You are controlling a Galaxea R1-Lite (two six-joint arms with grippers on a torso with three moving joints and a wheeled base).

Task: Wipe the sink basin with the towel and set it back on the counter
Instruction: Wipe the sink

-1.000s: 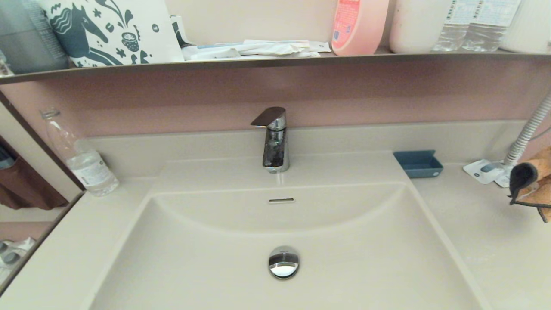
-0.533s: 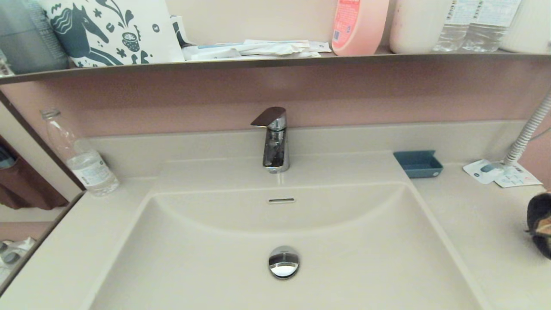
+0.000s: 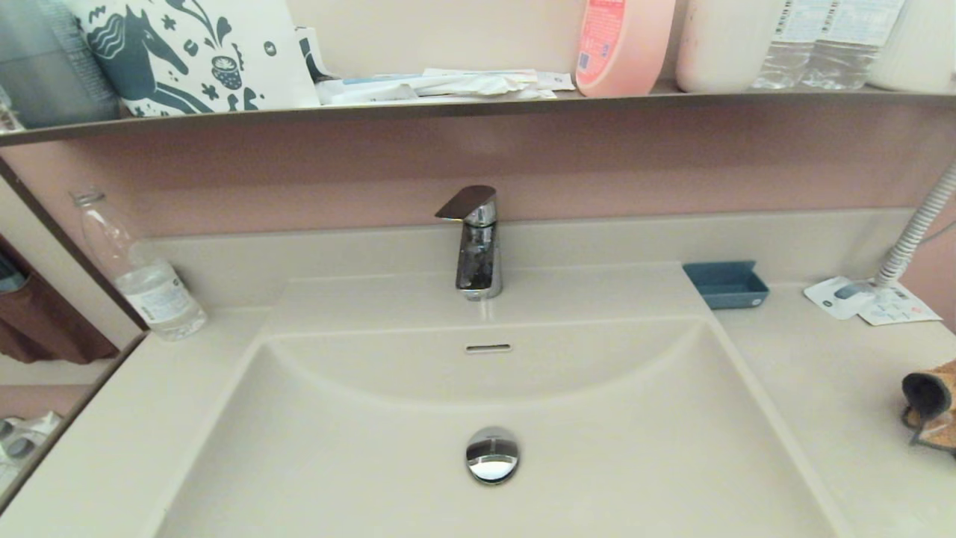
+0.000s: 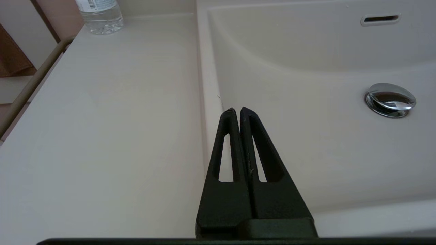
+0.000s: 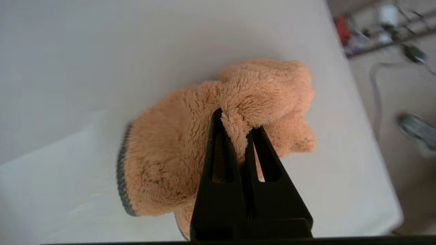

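Bunching into a fluffy orange heap, the towel (image 5: pixel 218 143) lies on the counter (image 5: pixel 85 61) at the far right of the sink basin (image 3: pixel 478 388), its dark grey edge trim showing along one side. In the head view only a crumpled corner of it (image 3: pixel 933 407) shows at the right edge, well apart from the basin's rim. The right gripper (image 5: pixel 238 122) is down on it, jaws nearly together and pinching a raised fold of the pile between the two black fingers (image 5: pixel 218 149). The left gripper (image 4: pixel 237 110) hangs over the basin's left rim, where the counter (image 4: pixel 102 119) meets the bowl, its jaws pressed together with nothing between them. The basin's chrome drain plug (image 3: pixel 492 456) sits at the middle of the bowl, with the slot overflow hole (image 3: pixel 488 348) in the curved back wall and the faucet (image 3: pixel 476 243) above it. A small blue dish (image 3: pixel 726 284) and white printed leaflets (image 3: pixel 870 301) lie on the right counter, farther back than the towel; a clear water bottle (image 3: pixel 142 273) stands at the back left.
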